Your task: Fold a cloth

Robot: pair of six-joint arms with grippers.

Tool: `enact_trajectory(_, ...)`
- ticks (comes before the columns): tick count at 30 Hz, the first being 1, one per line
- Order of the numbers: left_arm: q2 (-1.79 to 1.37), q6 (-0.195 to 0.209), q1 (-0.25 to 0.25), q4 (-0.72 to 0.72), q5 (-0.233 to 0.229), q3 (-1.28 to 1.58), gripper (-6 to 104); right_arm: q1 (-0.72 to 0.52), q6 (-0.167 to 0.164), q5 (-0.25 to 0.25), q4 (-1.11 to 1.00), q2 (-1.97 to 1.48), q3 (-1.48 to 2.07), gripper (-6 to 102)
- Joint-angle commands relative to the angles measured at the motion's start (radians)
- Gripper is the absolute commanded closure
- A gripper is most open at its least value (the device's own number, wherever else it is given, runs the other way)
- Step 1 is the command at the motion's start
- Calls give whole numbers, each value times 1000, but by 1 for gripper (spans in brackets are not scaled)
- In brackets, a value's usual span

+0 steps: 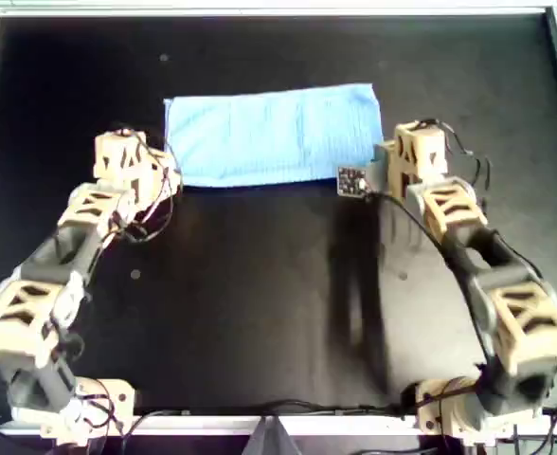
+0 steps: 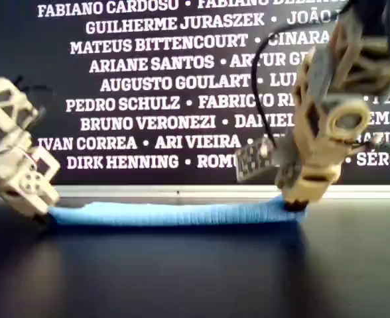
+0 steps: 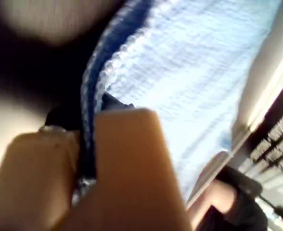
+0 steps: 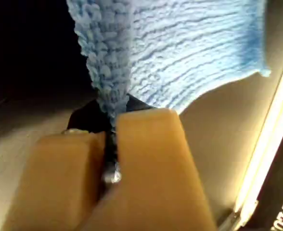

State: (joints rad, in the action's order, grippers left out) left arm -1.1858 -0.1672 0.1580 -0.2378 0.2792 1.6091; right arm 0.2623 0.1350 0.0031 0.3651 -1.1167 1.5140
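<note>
Black table [image 1: 260, 313] is spread under the cloth [image 1: 274, 135], folded once at 12 o'clock in the overhead view, its ends pinched by the left gripper [image 1: 165, 175] and right gripper [image 1: 381, 171] so another fold can be made.

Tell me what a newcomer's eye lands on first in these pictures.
The light blue, thin woven cloth stands out first, lying as a wide folded band on the black table, toward the overhead view's top. Next come the two tan arms: the left claw and the right claw each pinch a cloth edge at opposite ends of the band. Behind, in the exterior view, a dark wall of white names catches attention.
</note>
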Motion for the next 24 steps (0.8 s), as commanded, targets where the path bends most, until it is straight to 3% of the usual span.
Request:
enact_trajectory(1,-222,-6,26,3,14,84,99,-3,8,-9,0,-224,100,97)
enact_trajectory(16,-644,-6,32,3,15,612,99,2,6,-11,0,-696,649,97)
enact_trajectory(24,-699,-6,118,3,15,808,99,147,6,-12,0,-910,893,97)
